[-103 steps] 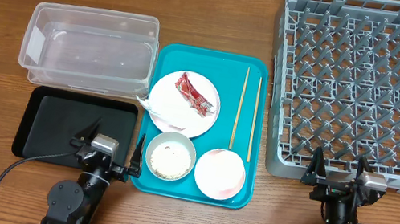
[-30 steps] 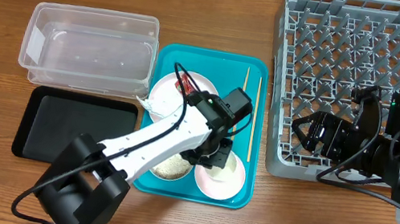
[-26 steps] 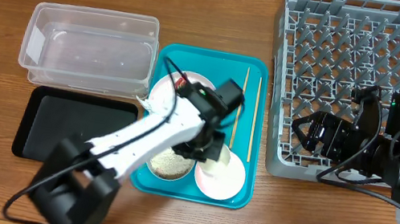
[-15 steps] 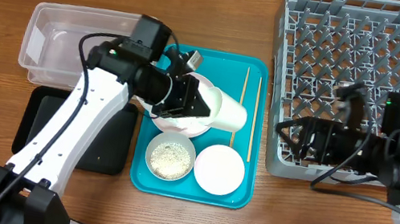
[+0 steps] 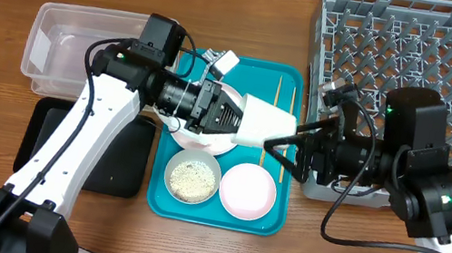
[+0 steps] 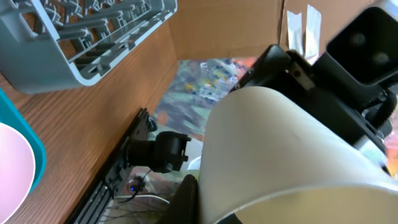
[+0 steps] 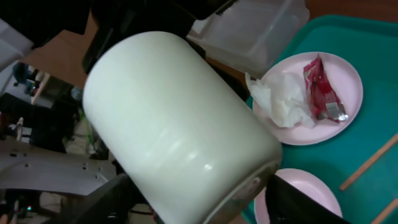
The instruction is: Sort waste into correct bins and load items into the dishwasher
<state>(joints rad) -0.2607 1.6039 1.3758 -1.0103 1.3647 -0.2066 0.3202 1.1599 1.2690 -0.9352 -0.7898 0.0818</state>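
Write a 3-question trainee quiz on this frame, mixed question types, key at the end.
1. Multiple choice: what does the left gripper hold above the teal tray? A) the pink bowl B) a white cup C) a chopstick
2. True or false: the right gripper is open, facing the cup.
3. Fill in: the red wrapper and the napkin lie on the ____.

Key: 1 B. 2 true. 3 plate.
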